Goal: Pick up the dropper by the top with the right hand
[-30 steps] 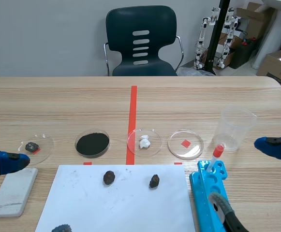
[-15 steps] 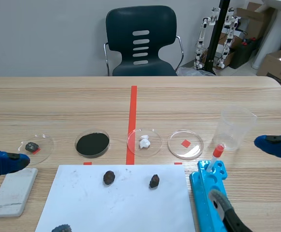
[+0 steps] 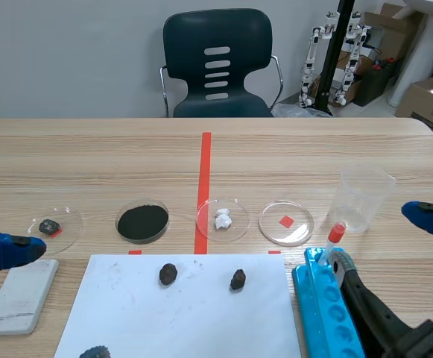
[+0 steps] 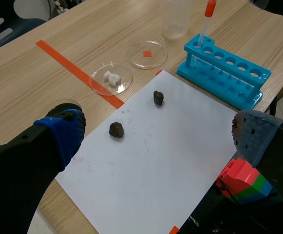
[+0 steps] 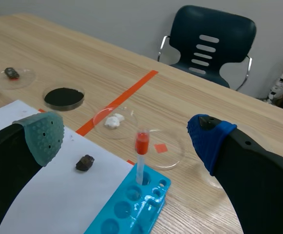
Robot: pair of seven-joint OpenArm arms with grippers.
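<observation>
Plainly, the dropper (image 5: 141, 158) stands upright, red bulb on top, in the end hole of the blue rack (image 5: 131, 209). The rack sits toward the table's (image 3: 89, 149) near edge on the robot's right, just beside the white paper (image 3: 179, 313) and near the clear cup (image 3: 361, 198). The right gripper (image 5: 125, 139) has its fingers spread wide, with the dropper ahead in the gap and touching neither pad. The left gripper (image 4: 159, 131) is likewise spread by the paper's left edge, holding nothing.
</observation>
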